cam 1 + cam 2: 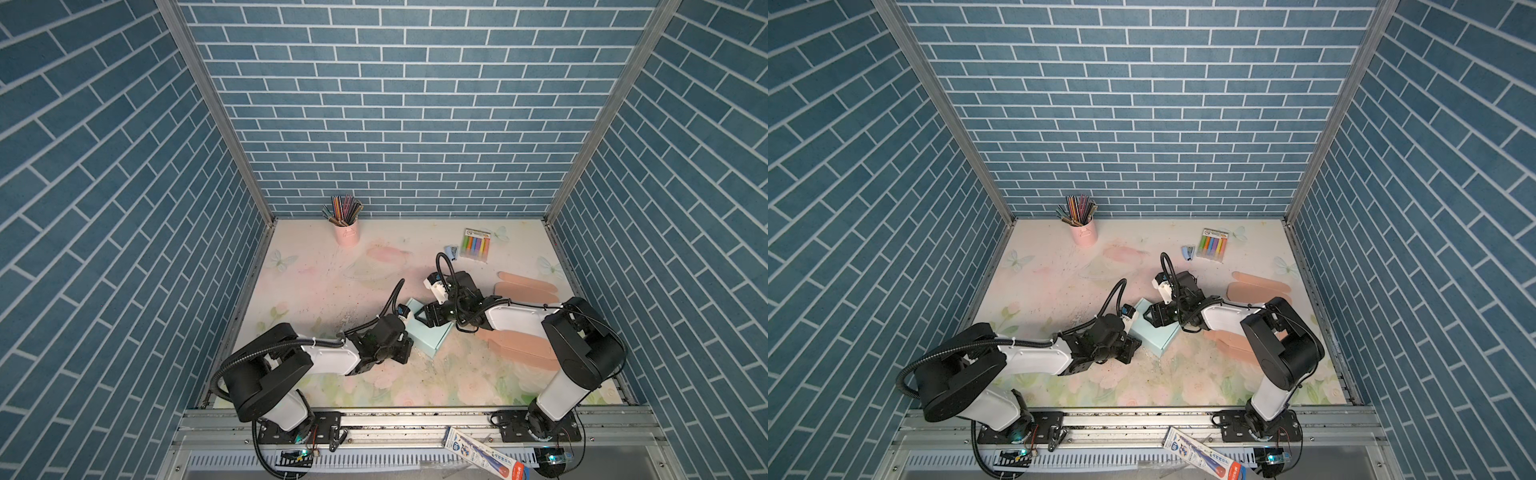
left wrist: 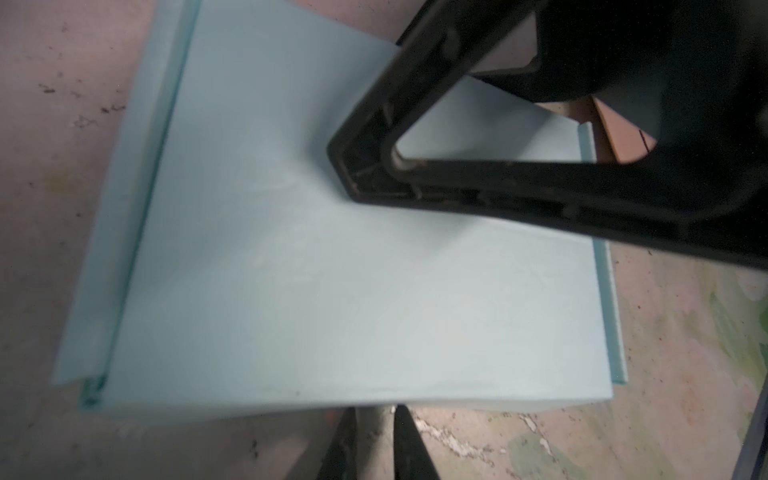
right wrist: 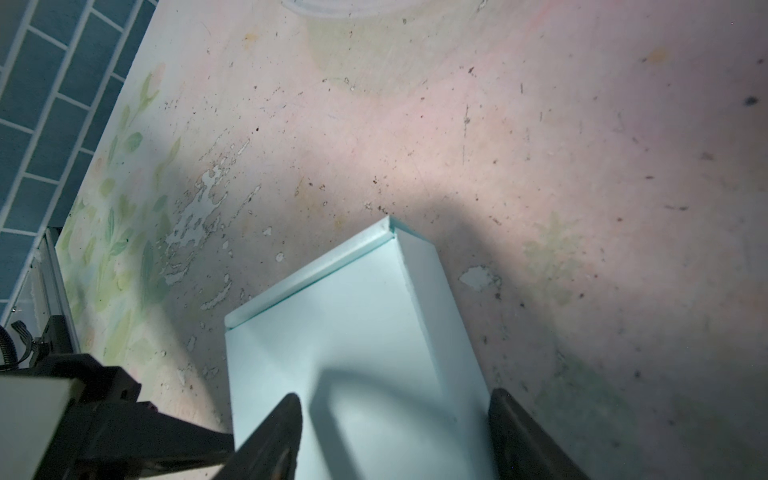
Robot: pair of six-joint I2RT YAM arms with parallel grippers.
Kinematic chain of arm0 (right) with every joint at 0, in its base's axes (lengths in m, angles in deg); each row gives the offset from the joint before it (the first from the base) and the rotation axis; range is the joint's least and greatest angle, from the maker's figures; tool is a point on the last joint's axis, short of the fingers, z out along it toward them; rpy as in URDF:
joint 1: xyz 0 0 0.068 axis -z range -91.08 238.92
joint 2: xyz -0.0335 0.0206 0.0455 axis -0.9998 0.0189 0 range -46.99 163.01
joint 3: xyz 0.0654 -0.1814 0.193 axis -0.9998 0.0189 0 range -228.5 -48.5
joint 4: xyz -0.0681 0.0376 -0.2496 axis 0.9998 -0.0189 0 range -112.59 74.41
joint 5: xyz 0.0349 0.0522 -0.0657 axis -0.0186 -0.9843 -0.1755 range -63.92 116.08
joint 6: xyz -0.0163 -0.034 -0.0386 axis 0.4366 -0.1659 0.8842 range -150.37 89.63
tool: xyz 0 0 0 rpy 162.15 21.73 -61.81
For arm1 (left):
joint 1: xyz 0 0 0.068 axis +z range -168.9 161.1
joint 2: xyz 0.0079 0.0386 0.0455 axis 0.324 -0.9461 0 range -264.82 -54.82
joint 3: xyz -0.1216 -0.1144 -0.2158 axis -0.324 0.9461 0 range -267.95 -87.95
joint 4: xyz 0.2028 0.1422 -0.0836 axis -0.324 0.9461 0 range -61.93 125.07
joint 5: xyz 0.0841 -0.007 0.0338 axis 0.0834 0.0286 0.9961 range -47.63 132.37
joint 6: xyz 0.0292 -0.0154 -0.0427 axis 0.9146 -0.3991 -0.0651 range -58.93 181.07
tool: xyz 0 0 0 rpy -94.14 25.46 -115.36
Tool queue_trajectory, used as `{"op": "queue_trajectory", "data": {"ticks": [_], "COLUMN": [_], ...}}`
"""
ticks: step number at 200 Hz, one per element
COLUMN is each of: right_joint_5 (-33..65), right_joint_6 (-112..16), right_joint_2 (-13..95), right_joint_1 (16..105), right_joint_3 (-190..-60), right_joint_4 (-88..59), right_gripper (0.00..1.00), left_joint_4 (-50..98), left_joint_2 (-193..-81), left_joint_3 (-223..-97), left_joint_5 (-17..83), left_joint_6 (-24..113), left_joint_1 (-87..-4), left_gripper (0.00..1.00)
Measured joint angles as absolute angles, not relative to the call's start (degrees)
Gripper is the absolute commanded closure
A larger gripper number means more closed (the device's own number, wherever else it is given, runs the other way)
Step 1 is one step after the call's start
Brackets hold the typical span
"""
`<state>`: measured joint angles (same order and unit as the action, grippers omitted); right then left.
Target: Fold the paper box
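Nearest the front rail (image 1: 415, 419), the left gripper (image 2: 374, 422) sits at the near edge of the box (image 2: 332, 291). Its fingers (image 2: 411, 449) are almost together, with only a slim gap. Their tips run under that edge, so I cannot tell whether they pinch a flap or only brace it. If they only brace, a push from the far side could skid the box across the table (image 1: 311, 291) instead of creasing it.

The box lies between the two arms in both top views, its top panel down flat. A narrow strip along one side looks not yet tucked.

Beyond it, the right gripper (image 3: 395, 397) has its jaws wide apart and clamps nothing. One finger appears to rest on the top panel and the other hangs beside the side wall. Too much pressure there would likely dent the thin panel, and lifting off could let it spring up.
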<state>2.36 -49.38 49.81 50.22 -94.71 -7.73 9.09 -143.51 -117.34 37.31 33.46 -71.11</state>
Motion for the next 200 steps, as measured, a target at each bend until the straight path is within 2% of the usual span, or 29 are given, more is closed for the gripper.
{"op": "queue_trajectory", "data": {"ticks": [29,60,200], "right_joint_5": [2.20,1.83,0.41], "right_joint_6": [-49.38,-49.42,-49.44], "right_joint_2": [50.33,50.90,53.39], "right_joint_1": [50.18,50.13,49.37], "right_joint_3": [-94.71,-94.71,-95.92], "right_joint_4": [-6.66,-5.24,-0.58], "right_gripper": [0.29,0.28,0.29], "left_joint_4": [9.55,10.14,10.47], "left_joint_2": [-143.83,-143.83,-144.10], "left_joint_3": [-117.84,-118.21,-118.56], "left_joint_5": [37.13,37.16,36.52], "left_joint_6": [34.15,34.99,37.11], "left_joint_1": [-70.32,-69.82,-68.01], "left_gripper": [0.74,0.71,0.69]}}
